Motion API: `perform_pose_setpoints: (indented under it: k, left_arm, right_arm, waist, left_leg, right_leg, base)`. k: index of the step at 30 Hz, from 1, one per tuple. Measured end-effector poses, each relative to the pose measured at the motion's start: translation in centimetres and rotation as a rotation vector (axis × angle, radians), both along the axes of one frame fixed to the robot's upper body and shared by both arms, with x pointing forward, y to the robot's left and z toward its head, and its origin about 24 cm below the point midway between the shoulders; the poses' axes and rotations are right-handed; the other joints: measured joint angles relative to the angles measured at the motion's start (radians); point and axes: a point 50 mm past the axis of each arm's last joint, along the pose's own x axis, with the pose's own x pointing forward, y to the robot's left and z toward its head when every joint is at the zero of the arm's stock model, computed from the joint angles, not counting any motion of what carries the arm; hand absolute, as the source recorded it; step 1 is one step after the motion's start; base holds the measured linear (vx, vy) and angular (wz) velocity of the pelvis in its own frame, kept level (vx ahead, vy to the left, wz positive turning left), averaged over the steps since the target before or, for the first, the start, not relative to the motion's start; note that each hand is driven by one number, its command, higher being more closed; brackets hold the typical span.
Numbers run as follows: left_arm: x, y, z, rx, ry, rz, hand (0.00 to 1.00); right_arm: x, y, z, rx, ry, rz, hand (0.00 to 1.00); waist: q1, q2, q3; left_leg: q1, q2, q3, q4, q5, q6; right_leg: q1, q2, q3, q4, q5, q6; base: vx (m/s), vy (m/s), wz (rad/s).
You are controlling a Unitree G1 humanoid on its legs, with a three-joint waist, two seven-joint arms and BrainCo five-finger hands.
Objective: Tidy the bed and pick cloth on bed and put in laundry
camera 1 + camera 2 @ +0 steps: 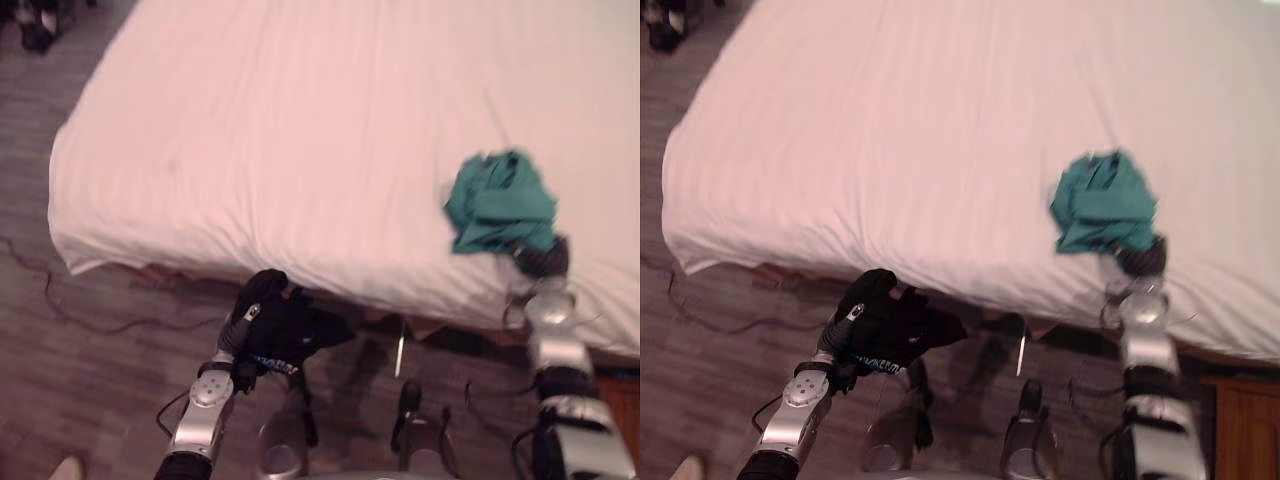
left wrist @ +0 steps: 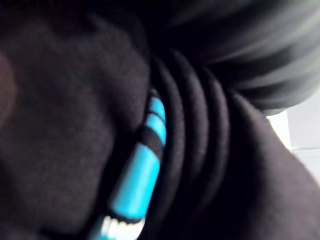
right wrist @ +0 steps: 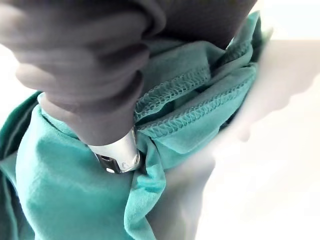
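Note:
A crumpled teal cloth [image 1: 500, 200] lies on the white bed [image 1: 300, 130] near its front edge, to the right. My right hand [image 1: 543, 258] reaches in from the front edge. In the right wrist view a silver finger [image 3: 117, 155] is dug into the bunched teal cloth [image 3: 200, 110], which folds round it. My left hand [image 1: 255, 292] hangs in front of the bed above the floor, shut on a black cloth [image 1: 300, 330]. The left wrist view shows that black cloth [image 2: 60, 125] pressed close, with a blue and white stripe [image 2: 137, 175].
The bed sheet is smooth apart from the teal cloth. Dark wood floor [image 1: 90, 380] runs along the bed's left side and front. Dark objects [image 1: 35, 25] sit on the floor at the far left corner. A brown wooden piece [image 1: 1245, 430] stands at the lower right.

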Motion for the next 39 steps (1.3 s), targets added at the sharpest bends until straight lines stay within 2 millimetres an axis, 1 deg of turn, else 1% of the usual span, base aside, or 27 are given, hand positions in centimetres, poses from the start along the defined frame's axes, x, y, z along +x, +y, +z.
perform_pose_setpoints:
  k: [2,4,7,10,11,12,13,14,15,16,17,18,20,21,22,23,24,25,26,28,31,32,33,34,35,36,39]
  left_arm:
    - [-0.2,-0.1,-0.4,-0.031,0.014,0.043,1.0]
    - [-1.1,-1.1,-1.0,-0.104,0.027,0.108,1.0]
    - [-2.8,-1.3,-1.1,-0.156,0.026,0.192,1.0]
    - [-3.9,-1.2,-1.4,-0.223,0.028,0.311,1.0]
    - [-3.8,-1.0,-1.2,-0.235,0.019,0.339,1.0]
    - [-3.6,-1.0,-1.1,-0.243,0.013,0.355,1.0]
    - [-3.3,-0.9,-0.9,-0.252,0.0,0.363,1.0]
    - [-3.3,-0.6,-0.9,-0.255,-0.003,0.384,1.0]
    - [-3.7,-0.3,-1.1,-0.246,0.009,0.4,1.0]
    - [-4.1,-0.2,-1.3,-0.239,0.021,0.409,1.0]
    - [-4.4,-0.2,-1.5,-0.237,0.031,0.413,1.0]
    - [-4.8,-0.1,-1.7,-0.235,0.043,0.415,1.0]
    - [-4.9,0.0,-1.7,-0.23,0.045,0.418,1.0]
    - [-5.0,0.5,-1.6,-0.22,0.039,0.428,1.0]
    - [-5.0,0.6,-1.6,-0.215,0.038,0.428,1.0]
    - [-4.8,0.8,-1.5,-0.204,0.033,0.422,1.0]
    - [-4.7,1.1,-1.4,-0.188,0.031,0.415,1.0]
    - [-4.5,1.2,-1.3,-0.155,0.037,0.381,1.0]
    - [-4.5,0.9,-1.3,-0.15,0.044,0.36,1.0]
    - [-4.3,-0.3,-1.4,-0.148,0.056,0.303,1.0]
    - [-4.1,-1.1,-1.5,-0.153,0.06,0.264,1.0]
    - [-4.0,-1.5,-1.4,-0.154,0.059,0.243,1.0]
    - [-4.0,-1.7,-1.5,-0.157,0.062,0.229,1.0]
    - [-4.1,-2.0,-1.6,-0.159,0.07,0.22,1.0]
    - [-4.2,-2.6,-2.0,-0.175,0.087,0.207,1.0]
    - [-4.4,-4.1,-2.8,-0.201,0.128,0.147,1.0]
    - [-4.4,-4.1,-2.8,-0.201,0.128,0.147,1.0]
  right_arm:
    - [-2.3,2.5,-3.2,0.138,0.056,0.002,1.0]
    - [-4.7,5.1,-5.9,0.211,0.139,0.036,1.0]
    - [-5.5,7.9,-7.0,0.254,0.184,0.103,1.0]
    - [-5.7,8.6,-6.7,0.259,0.174,0.119,1.0]
    - [-5.7,8.5,-6.6,0.255,0.172,0.114,1.0]
    - [-5.9,7.9,-6.5,0.233,0.172,0.09,1.0]
    - [-6.0,7.5,-6.4,0.217,0.173,0.079,1.0]
    - [-5.9,6.9,-6.2,0.18,0.175,0.073,1.0]
    - [-5.9,6.5,-6.2,0.156,0.182,0.072,1.0]
    - [-6.1,6.3,-6.2,0.146,0.188,0.071,1.0]
    - [-6.3,6.0,-6.2,0.13,0.197,0.069,1.0]
    - [-6.5,5.5,-5.9,0.096,0.201,0.068,1.0]
    - [-6.3,5.5,-5.5,0.085,0.183,0.076,1.0]
    - [-5.9,5.9,-5.3,0.091,0.172,0.095,1.0]
    - [-5.9,6.2,-5.3,0.096,0.171,0.098,1.0]
    - [-6.0,6.8,-5.5,0.11,0.174,0.11,1.0]
    - [-5.9,7.2,-5.4,0.122,0.166,0.123,1.0]
    - [-6.1,8.0,-5.0,0.148,0.137,0.136,1.0]
    - [-6.4,8.1,-4.8,0.152,0.126,0.13,1.0]
    - [-7.7,7.5,-5.4,0.15,0.146,0.105,1.0]
    - [-8.7,7.4,-6.0,0.18,0.166,0.078,1.0]
    - [-9.1,7.4,-6.2,0.195,0.175,0.066,1.0]
    - [-9.5,7.3,-6.5,0.209,0.183,0.053,1.0]
    - [-9.7,7.3,-6.6,0.216,0.186,0.047,1.0]
    - [-9.7,7.2,-6.7,0.233,0.185,0.036,1.0]
    - [-12.3,6.6,-9.2,0.311,0.286,-0.034,1.0]
    - [-12.3,6.6,-9.2,0.311,0.286,-0.034,1.0]
  waist:
    - [-0.001,-0.011,-0.022]
    - [-0.002,0.009,-0.058]
    - [0.006,0.003,-0.085]
    - [0.015,0.006,-0.098]
    - [0.021,0.008,-0.103]
    - [0.029,0.001,-0.107]
    - [0.03,-0.009,-0.107]
    - [0.036,-0.004,-0.109]
    - [0.033,0.01,-0.119]
    - [0.029,0.008,-0.122]
    - [0.03,0.009,-0.131]
    - [0.042,0.012,-0.142]
    - [0.058,0.001,-0.143]
    - [0.058,-0.024,-0.132]
    - [0.055,-0.023,-0.132]
    - [0.045,-0.043,-0.121]
    - [0.035,-0.052,-0.115]
    - [-0.002,-0.063,-0.103]
    - [-0.02,-0.068,-0.099]
    - [-0.04,-0.085,-0.079]
    - [-0.053,-0.076,-0.074]
    - [-0.053,-0.085,-0.079]
    - [-0.052,-0.101,-0.083]
    - [-0.052,-0.102,-0.083]
    - [-0.049,-0.077,-0.077]
    - [-0.023,-0.032,-0.118]
    - [-0.023,-0.032,-0.118]
  left_leg:
    - [0.035,0.007,-0.003,-0.002,-0.008,-0.01]
    - [0.045,0.019,-0.009,-0.007,-0.043,0.0]
    - [0.04,0.013,-0.033,-0.006,-0.043,0.0]
    - [-0.006,-0.011,-0.137,-0.006,-0.037,-0.005]
    - [-0.038,-0.015,-0.119,-0.006,-0.061,0.021]
    - [-0.058,-0.015,-0.014,0.007,-0.108,0.091]
    - [-0.082,-0.011,0.09,0.042,-0.139,0.136]
    - [-0.11,0.022,0.262,0.114,-0.164,0.179]
    - [-0.122,0.064,0.395,0.181,-0.166,0.191]
    - [-0.126,0.077,0.454,0.218,-0.166,0.191]
    - [-0.137,0.074,0.469,0.242,-0.166,0.191]
    - [-0.173,0.039,0.422,0.281,-0.184,0.215]
    - [-0.202,-0.005,0.355,0.308,-0.21,0.249]
    - [-0.216,-0.056,0.28,0.337,-0.236,0.279]
    - [-0.215,-0.071,0.242,0.344,-0.244,0.289]
    - [-0.218,-0.089,0.178,0.347,-0.254,0.292]
    - [-0.218,-0.097,0.139,0.342,-0.253,0.293]
    - [-0.207,-0.126,0.036,0.313,-0.245,0.281]
    - [-0.186,-0.151,-0.01,0.289,-0.236,0.272]
    - [-0.09,-0.213,-0.11,0.217,-0.221,0.25]
    - [-0.047,-0.227,-0.148,0.177,-0.22,0.236]
    - [-0.033,-0.241,-0.151,0.168,-0.217,0.22]
    - [-0.025,-0.259,-0.159,0.174,-0.219,0.217]
    - [-0.024,-0.268,-0.165,0.184,-0.223,0.21]
    - [-0.026,-0.26,-0.159,0.209,-0.233,0.197]
    - [0.083,-0.203,-0.101,0.003,-0.169,0.141]
    - [0.083,-0.203,-0.1,0.003,-0.169,0.141]
  right_leg:
    - [0.039,0.007,-0.005,-0.002,-0.012,0.0]
    - [0.065,0.018,-0.029,-0.002,-0.021,0.003]
    - [0.079,0.016,-0.05,-0.01,-0.02,0.005]
    - [0.116,-0.004,-0.169,0.006,-0.035,0.017]
    - [0.144,-0.015,-0.256,0.007,-0.04,0.022]
    - [0.183,-0.031,-0.358,-0.015,-0.034,0.029]
    - [0.21,-0.047,-0.419,-0.029,-0.032,0.032]
    - [0.246,-0.061,-0.508,-0.026,-0.034,0.035]
    - [0.283,-0.064,-0.578,-0.016,-0.037,0.039]
    - [0.31,-0.068,-0.621,-0.011,-0.038,0.04]
    - [0.334,-0.079,-0.661,0.003,-0.038,0.04]
    - [0.348,-0.124,-0.706,0.081,-0.038,0.039]
    - [0.336,-0.205,-0.711,0.242,-0.032,0.03]
    - [0.306,-0.295,-0.671,0.458,0.033,-0.079]
    - [0.282,-0.318,-0.62,0.54,0.088,-0.161]
    - [0.206,-0.303,-0.48,0.659,0.022,-0.21]
    - [0.151,-0.261,-0.379,0.706,-0.025,-0.187]
    - [0.022,-0.106,-0.122,0.751,-0.109,-0.109]
    - [-0.015,-0.06,-0.053,0.748,-0.142,-0.079]
    - [-0.064,-0.04,-0.008,0.65,-0.215,-0.058]
    - [-0.097,0.012,0.088,0.368,-0.227,-0.007]
    - [-0.098,0.024,0.146,0.199,-0.187,0.029]
    - [-0.095,0.017,0.176,0.114,-0.098,0.021]
    - [-0.082,0.011,0.184,0.101,-0.034,0.016]
    - [-0.054,0.016,0.184,0.07,0.021,-0.018]
    - [0.069,0.092,0.18,-0.174,0.12,-0.055]
    - [0.069,0.092,0.181,-0.174,0.12,-0.055]
  base:
    - [0.02,-0.021,0.01]
    - [-0.03,0.009,0.22]
    - [-0.02,0.035,0.27]
    - [-0.01,0.025,1.15]
    - [-0.01,0.023,2.16]
    - [0.04,0.031,2.45]
    - [0.09,0.065,2.64]
    - [0.14,0.119,2.52]
    - [0.13,0.138,2.4]
    - [0.12,0.127,2.01]
    - [0.19,0.166,2.09]
    - [0.2,0.174,1.85]
    - [0.25,0.213,1.7]
    - [0.26,0.193,1.66]
    - [0.29,0.164,1.83]
    - [0.23,0.101,1.24]
    - [0.31,0.068,1.97]
    - [0.24,0.013,1.95]
    - [0.34,-0.014,2.44]
    - [0.31,-0.047,1.94]
    - [0.19,-0.111,1.31]
    - [0.22,-0.181,1.05]
    - [0.28,-0.217,0.99]
    - [0.29,-0.191,0.69]
    - [0.18,-0.115,0.37]
    - [0.09,-0.046,0.19]
    - [0.0,0.0,-0.01]
